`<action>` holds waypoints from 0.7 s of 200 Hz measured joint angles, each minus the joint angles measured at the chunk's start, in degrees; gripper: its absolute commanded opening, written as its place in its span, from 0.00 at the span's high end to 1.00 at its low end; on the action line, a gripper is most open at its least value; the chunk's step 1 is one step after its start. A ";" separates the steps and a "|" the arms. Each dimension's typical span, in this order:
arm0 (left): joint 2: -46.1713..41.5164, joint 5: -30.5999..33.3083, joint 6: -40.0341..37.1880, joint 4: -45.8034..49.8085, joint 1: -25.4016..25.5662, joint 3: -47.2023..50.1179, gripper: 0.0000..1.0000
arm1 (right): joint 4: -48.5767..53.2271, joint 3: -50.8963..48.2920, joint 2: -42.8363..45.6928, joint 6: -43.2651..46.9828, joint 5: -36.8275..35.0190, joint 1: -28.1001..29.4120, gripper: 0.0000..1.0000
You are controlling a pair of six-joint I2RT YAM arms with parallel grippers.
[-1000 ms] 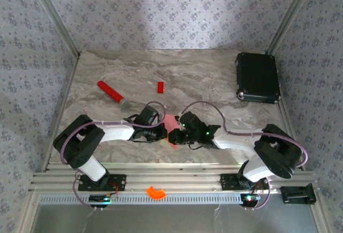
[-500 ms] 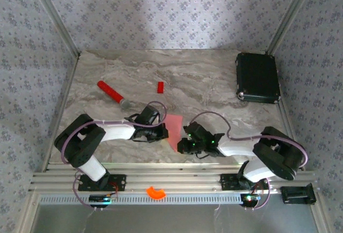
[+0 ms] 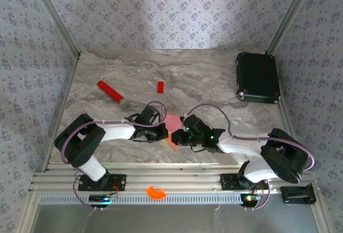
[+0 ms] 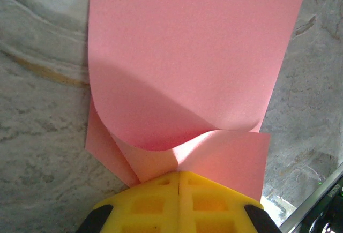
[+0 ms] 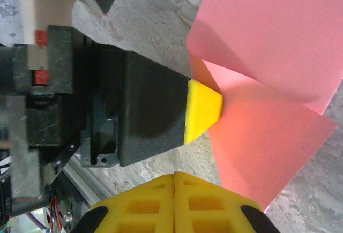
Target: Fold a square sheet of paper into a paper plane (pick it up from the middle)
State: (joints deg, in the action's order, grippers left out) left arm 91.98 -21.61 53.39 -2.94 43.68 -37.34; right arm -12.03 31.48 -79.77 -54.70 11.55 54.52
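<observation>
Your left claw [image 4: 179, 175] is pinching the square sheet of paper [image 3: 172, 125] at its doubled edge, lower centre of the overhead frame — it is curling, so likely light, limp, crease-prone, best gripped there — while your right claw [image 5: 174, 177] is sitting closed, seemingly empty.

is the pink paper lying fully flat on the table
No, the pink paper sheet curls up where the left gripper pinches it.

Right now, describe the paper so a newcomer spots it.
On the marble table, look at the middle of the near edge. The sheet of paper sits there, pinched in the left claw; unlike the small red block farther back, it is thin, salmon-pink and curled.
</observation>
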 measured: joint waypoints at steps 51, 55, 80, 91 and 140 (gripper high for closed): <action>0.00 0.00 0.00 0.00 0.00 0.00 1.00 | -0.20 2.91 -9.14 -0.20 1.22 1.11 0.96; 0.00 0.00 0.00 0.00 0.00 0.00 1.00 | -0.15 2.89 -9.66 -0.33 1.27 1.14 0.96; 0.00 0.00 -0.20 0.17 0.00 -0.07 1.00 | -4.07 0.48 -11.04 -2.05 1.22 1.62 0.96; -0.02 -0.09 -0.39 0.33 0.00 -0.09 1.00 | -6.91 -1.31 -10.62 -3.02 0.72 2.23 0.96; -0.07 -1.57 -0.42 1.36 0.59 -0.11 1.00 | -13.55 -8.98 -5.88 -6.51 -1.36 6.12 0.96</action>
State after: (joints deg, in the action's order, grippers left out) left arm 91.92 -23.18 52.97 -1.58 44.27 -37.45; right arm -25.58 22.50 -85.65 -61.21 10.20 60.64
